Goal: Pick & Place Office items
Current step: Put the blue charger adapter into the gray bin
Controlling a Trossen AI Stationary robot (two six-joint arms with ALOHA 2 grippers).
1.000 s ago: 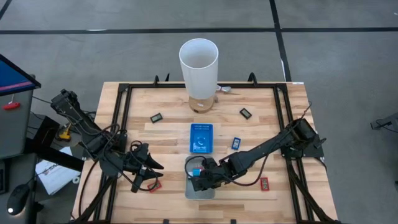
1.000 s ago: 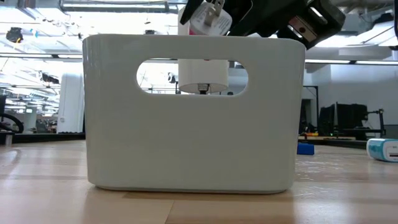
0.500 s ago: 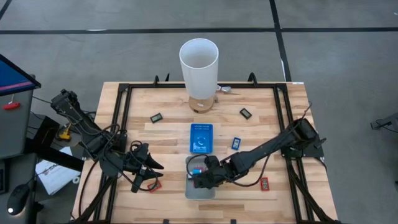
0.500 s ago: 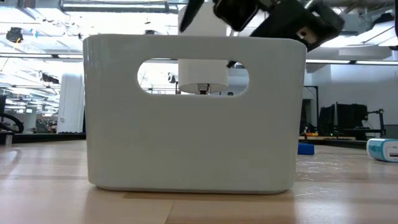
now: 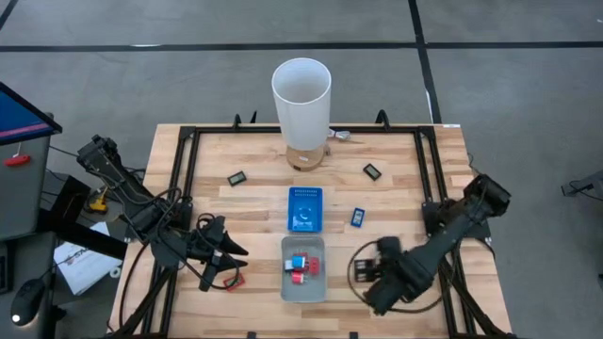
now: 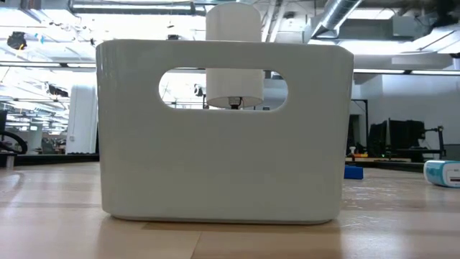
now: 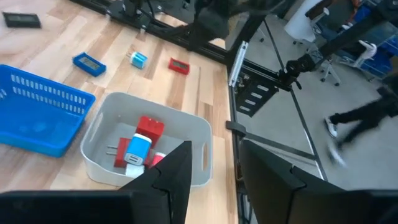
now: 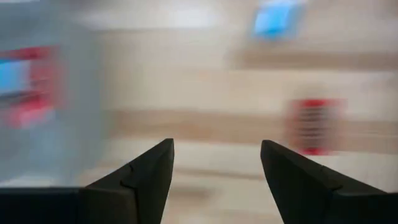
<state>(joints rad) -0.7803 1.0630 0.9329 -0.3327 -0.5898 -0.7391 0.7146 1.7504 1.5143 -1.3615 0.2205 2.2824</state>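
since its fingers are spreading empty, the right hand (image 5: 377, 287) is facing the red block (image 8: 314, 124) ahead: light, rigid, pinch its long edges.

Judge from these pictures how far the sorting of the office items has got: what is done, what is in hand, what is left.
Done: a few red and blue items lie in the grey tray. In hand: nothing; the right gripper is open and empty beside the tray, and the left gripper waits at the table's left. Left: the black piece, another black piece, a blue piece, two red pieces and a blue-and-white charger lie loose.

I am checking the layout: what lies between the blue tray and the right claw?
In the high view, only bare table lies between the blue tray and right claw.
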